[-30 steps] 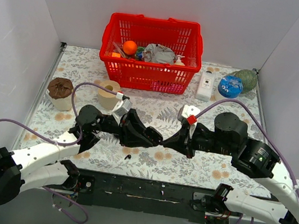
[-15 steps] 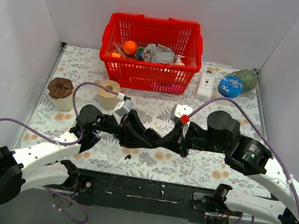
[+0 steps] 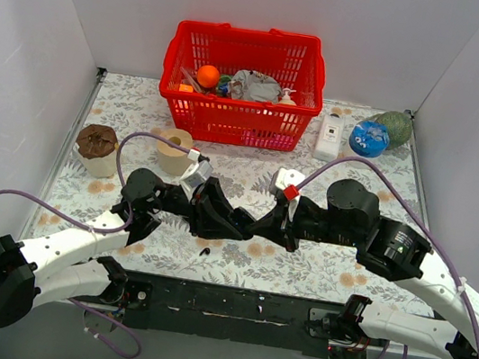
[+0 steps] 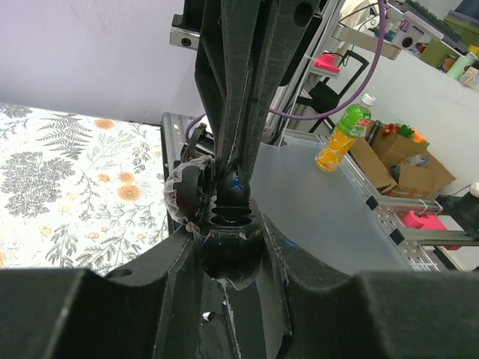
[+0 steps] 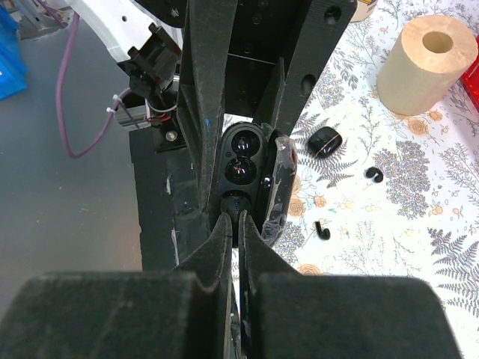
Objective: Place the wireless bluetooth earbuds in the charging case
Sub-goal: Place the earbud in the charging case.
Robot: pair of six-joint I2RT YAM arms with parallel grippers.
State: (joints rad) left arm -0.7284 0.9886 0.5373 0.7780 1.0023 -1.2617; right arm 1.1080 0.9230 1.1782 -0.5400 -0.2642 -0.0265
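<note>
The charging case (image 5: 241, 161) is open and upright, its lid (image 5: 281, 187) swung to one side. My left gripper (image 4: 228, 250) is shut on the case (image 4: 224, 239) and holds it above the table (image 3: 246, 223). My right gripper (image 5: 239, 224) is almost shut on a small round black bud with a blue light (image 4: 236, 182), pressed at the case's lower socket. In the top view its tips (image 3: 261, 228) meet the case. Two tiny comma-shaped black buds (image 5: 374, 174) (image 5: 322, 229) lie on the floral table below. One of them shows in the top view (image 3: 205, 250).
A black oval piece (image 5: 325, 140) lies on the table near the buds. A tan tape roll (image 3: 172, 149) and a brown-topped cup (image 3: 97, 148) stand at the left. A red basket (image 3: 231, 119) of items is at the back, with a white bottle (image 3: 329, 137) and a blue ball (image 3: 369, 138) to its right.
My right arm has moved left until its fingertips meet the case held by the left gripper. The left arm has stayed still.
</note>
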